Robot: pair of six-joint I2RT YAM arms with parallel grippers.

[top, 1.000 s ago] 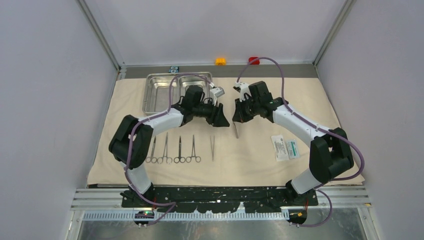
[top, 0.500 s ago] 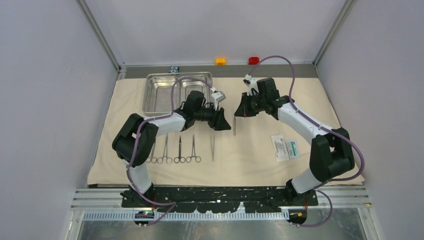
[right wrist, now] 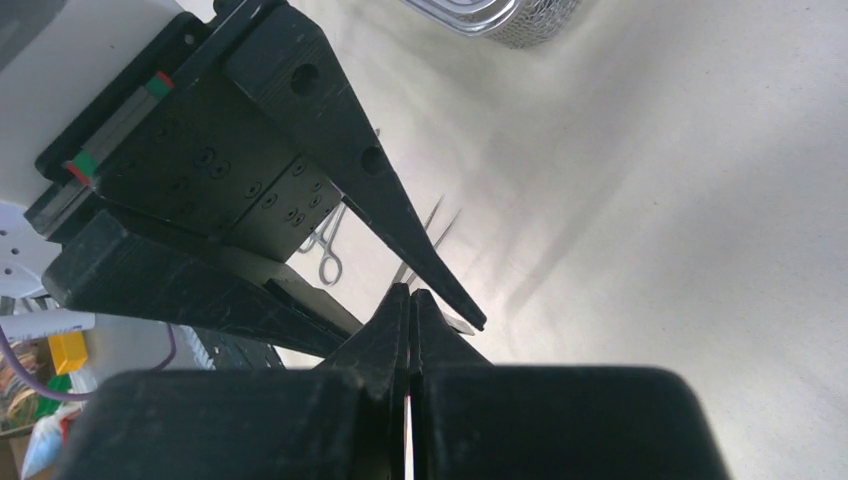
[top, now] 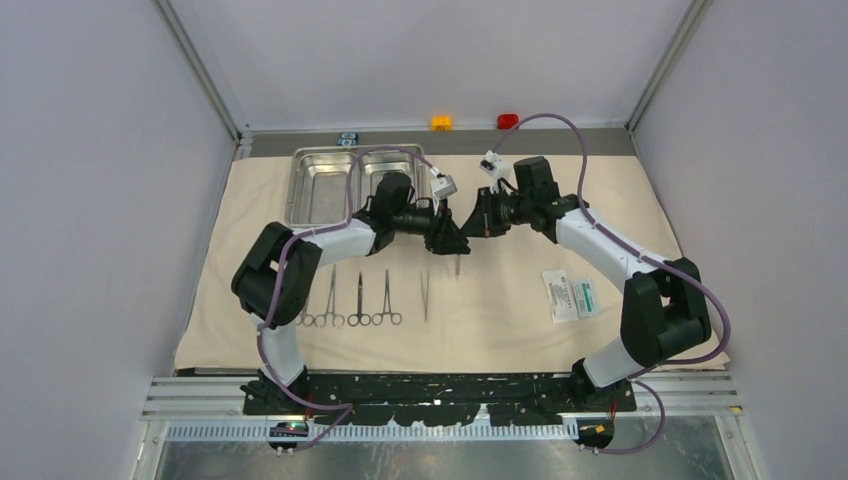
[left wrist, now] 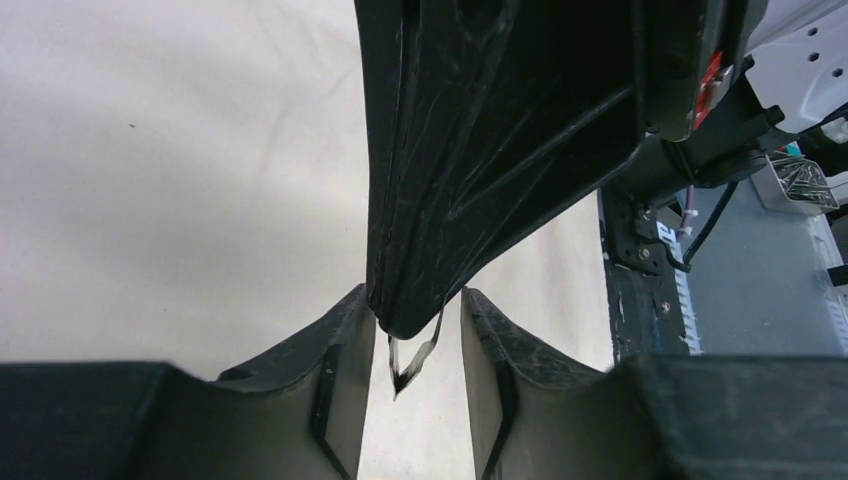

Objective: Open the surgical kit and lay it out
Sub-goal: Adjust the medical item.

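Several instruments (top: 358,298) are lying in a row on the cloth wrap (top: 520,330). I am pinching one more thin tool (left wrist: 405,365) in the right gripper (right wrist: 410,300), with the left gripper (left wrist: 412,300) gaping around it, not yet placed.

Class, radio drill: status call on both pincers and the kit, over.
Right pincer shut on thin tool. Left pincer open, straddling right's tip and tool. Tool hangs over cloth, apart from forceps row.
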